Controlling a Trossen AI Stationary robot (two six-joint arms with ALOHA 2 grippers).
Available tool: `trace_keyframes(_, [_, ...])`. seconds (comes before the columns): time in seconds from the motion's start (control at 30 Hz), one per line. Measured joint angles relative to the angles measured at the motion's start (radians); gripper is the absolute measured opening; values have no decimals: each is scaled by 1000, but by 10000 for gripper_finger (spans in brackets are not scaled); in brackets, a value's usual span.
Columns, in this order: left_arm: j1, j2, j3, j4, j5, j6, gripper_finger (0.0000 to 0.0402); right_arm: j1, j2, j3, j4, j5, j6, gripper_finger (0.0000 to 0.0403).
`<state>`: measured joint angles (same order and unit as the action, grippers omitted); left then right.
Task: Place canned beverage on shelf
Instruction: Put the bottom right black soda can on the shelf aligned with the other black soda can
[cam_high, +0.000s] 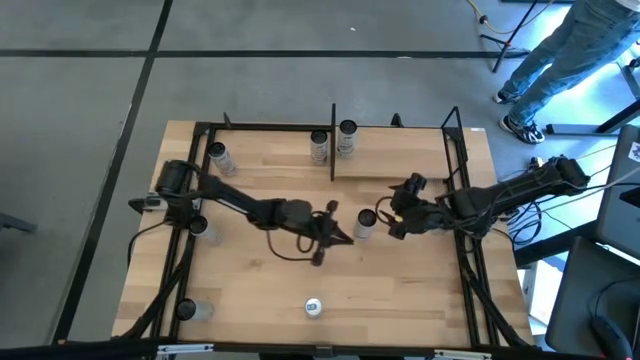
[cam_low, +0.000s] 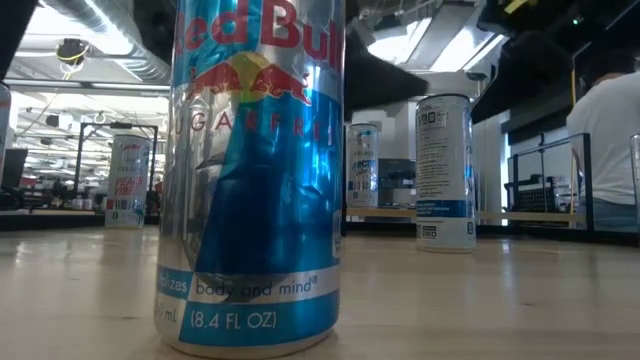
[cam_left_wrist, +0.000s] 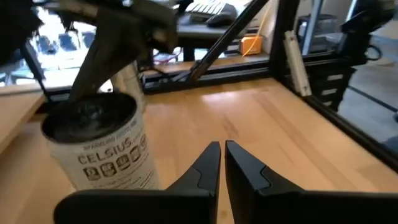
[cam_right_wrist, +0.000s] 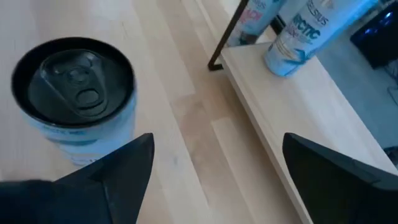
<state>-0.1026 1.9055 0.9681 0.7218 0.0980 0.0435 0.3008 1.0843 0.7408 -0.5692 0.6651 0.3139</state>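
Note:
A white Celsius can (cam_high: 365, 224) with a black top stands upright on its base at the table's middle; it also shows in the left wrist view (cam_left_wrist: 99, 149) and the right wrist view (cam_right_wrist: 74, 99). My left gripper (cam_high: 343, 238) is shut just left of it, fingertips (cam_left_wrist: 222, 152) beside the can and apart from it. My right gripper (cam_high: 389, 217) hovers open just right of the can and above it, with nothing between its fingers (cam_right_wrist: 217, 162). The shelf (cam_high: 400, 165) is the pale board at the far right, behind a black upright (cam_right_wrist: 227, 37). One can (cam_right_wrist: 292, 37) stands on it.
A Red Bull can (cam_high: 313, 307) stands near the front edge, filling the low view (cam_low: 255, 180). More cans stand at the far left (cam_high: 217, 157), by the divider (cam_high: 319, 147) and along the left side (cam_high: 198, 228). A person (cam_high: 560, 60) stands beyond the far right corner.

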Motion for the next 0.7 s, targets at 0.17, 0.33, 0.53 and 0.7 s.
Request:
trace_keyframes(0.17, [14, 78, 67, 5, -2, -15, 11, 0, 0, -1, 77, 6, -11, 338])
trace_keyframes(0.33, [22, 100, 83, 1, -33, -15, 11, 0, 0, -1, 93, -28, -25, 338])
trace_keyframes(0.53, [24, 96, 83, -1, -114, -15, 11, 0, -1, -1, 97, -77, -6, 338])
trace_keyframes(0.7, [22, 92, 83, -32, -153, -15, 11, -1, -1, 0, 95, -112, -4, 338])
